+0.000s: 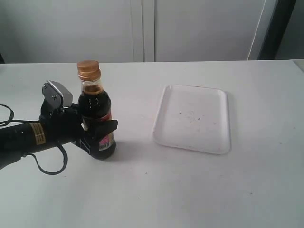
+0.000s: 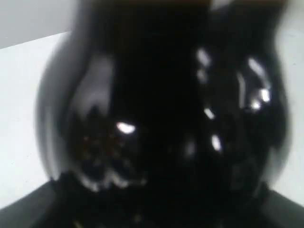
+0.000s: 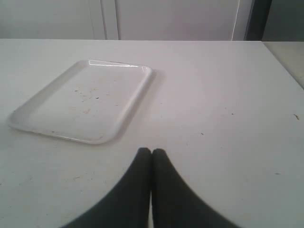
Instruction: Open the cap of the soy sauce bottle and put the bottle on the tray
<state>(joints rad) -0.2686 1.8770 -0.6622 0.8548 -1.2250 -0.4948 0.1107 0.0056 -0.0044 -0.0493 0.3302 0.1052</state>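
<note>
Table [image 1: 190,190]: We see a plain white tabletop that carries everything here, with a pale wall behind it.

Tray [image 1: 192,118]: A flat white tray with rounded corners and a low rim, faintly speckled. We see it lying on the table well apart from the left gripper, off to the side of the bottle away from the arm. In the right wrist view the tray [image 3: 80,102] lies ahead of the right gripper and off to one side, not touching it.

Left arm [image 1: 28,137]: A dark arm reaching in low over the table, with a loose black cable looping beneath it.

Soy sauce bottle [image 1: 96,114]: A small clear bottle of dark liquid standing upright on the table, between the fingers of the left gripper. In the left wrist view the bottle [image 2: 161,118] fills nearly the whole picture as a dark, blurred, shiny bulge.

Left gripper [image 1: 97,130]: We see its black fingers clamped around the lower body of the bottle, at the height of the pink label.

Right gripper [image 3: 151,156]: Its two dark fingertips are pressed together with nothing between them, above bare table.

Cap [image 1: 88,69]: A small round copper-orange cap, sitting closed on the bottle's neck, above the left gripper.
</note>
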